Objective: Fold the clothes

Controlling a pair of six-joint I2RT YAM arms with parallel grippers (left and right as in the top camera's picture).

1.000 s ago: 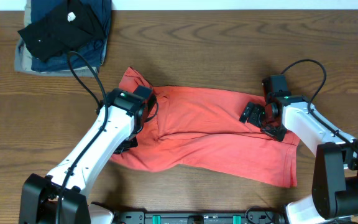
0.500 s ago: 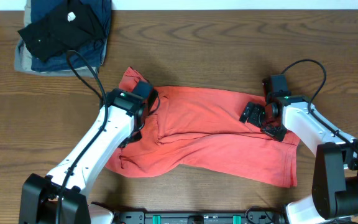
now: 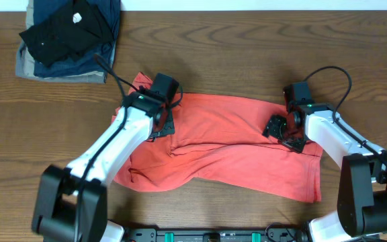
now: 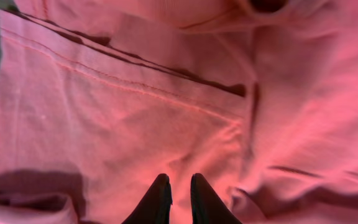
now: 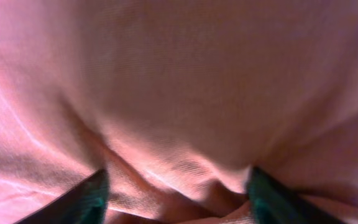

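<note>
At the far left, a stack of folded dark clothes (image 3: 66, 37) sits on the worktop (image 3: 247, 54), well apart from the left hand (image 3: 161, 126) and out past its outer side.

The left hand is directly over the left end of the T-shirt (image 3: 227, 141). In the left wrist view its fingers (image 4: 163, 199) are almost together, with only a sliver of cloth showing between them. Whether they have nipped a fold or merely rest on it cannot be told. A stitched hem runs across the cloth just ahead of the tips.

The T-shirt lies under both hands, and its long axis runs from one hand to the other. From the left hand it stretches away inward, and from the right hand (image 3: 279, 129) it does the same the other way. Neither arm is the nearer, since each sits on its own end.

The right hand has its fingers (image 5: 89, 196) well apart and pressed on the cloth, with a soft ridge rising between them. It seems set to pinch that ridge, so the next fold likely turns on both ends lifting together.
</note>
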